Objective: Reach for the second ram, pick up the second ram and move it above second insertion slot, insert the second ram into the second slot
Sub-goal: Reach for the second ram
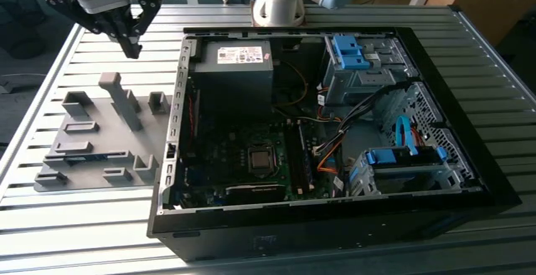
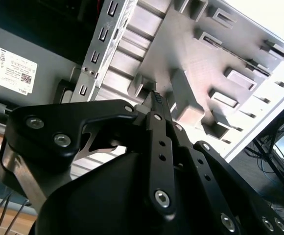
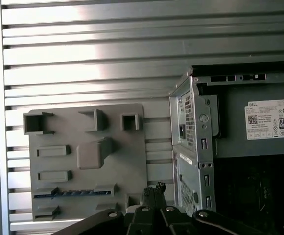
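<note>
The second ram [image 1: 88, 157] is a thin blue-green stick that lies in a low holder on the grey fixture plate [image 1: 105, 115], at the exterior view's left of the open computer case [image 1: 335, 130]. In the first wrist view the ram [image 3: 71, 193] shows as a blue strip near the plate's edge [image 3: 132, 161]. My gripper [image 1: 132, 50] hangs high above the far end of the plate, well apart from the ram. Its black fingers meet at the tips in both wrist views, gripper [image 2: 154, 96] and gripper [image 3: 154, 188], with nothing between them.
A tall grey post [image 1: 122, 99] and several raised blocks stand on the fixture plate. In the case are the power supply [image 1: 235, 68], blue drive cages [image 1: 348, 52], orange cables [image 1: 331, 149] and the long memory slots [image 1: 300, 159]. The slatted metal table [image 1: 100, 225] lies all around.
</note>
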Action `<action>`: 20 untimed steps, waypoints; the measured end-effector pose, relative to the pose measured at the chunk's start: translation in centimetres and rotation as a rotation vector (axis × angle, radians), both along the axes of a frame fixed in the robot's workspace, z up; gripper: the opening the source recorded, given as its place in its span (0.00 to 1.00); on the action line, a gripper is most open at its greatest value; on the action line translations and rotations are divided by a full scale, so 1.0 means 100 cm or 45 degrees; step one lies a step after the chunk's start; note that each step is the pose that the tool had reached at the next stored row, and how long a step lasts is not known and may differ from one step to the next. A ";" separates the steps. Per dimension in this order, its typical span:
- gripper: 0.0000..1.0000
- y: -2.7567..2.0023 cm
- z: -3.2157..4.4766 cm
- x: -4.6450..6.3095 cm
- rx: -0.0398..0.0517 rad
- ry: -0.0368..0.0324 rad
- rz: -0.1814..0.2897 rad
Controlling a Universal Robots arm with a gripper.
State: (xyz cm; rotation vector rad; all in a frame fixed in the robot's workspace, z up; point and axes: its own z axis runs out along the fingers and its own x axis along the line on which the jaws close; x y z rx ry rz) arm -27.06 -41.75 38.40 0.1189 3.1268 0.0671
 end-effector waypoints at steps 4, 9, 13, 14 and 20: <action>0.11 -0.0080 -0.0003 -0.004 0.000 -0.0001 0.000; 0.11 -0.0168 -0.0007 -0.017 0.000 -0.0001 0.000; 0.11 -0.0195 -0.0010 -0.033 0.000 -0.0002 0.000; 0.11 -0.0200 -0.0010 -0.038 0.000 -0.0002 0.000; 0.11 -0.0253 -0.0014 -0.061 0.000 0.0001 0.000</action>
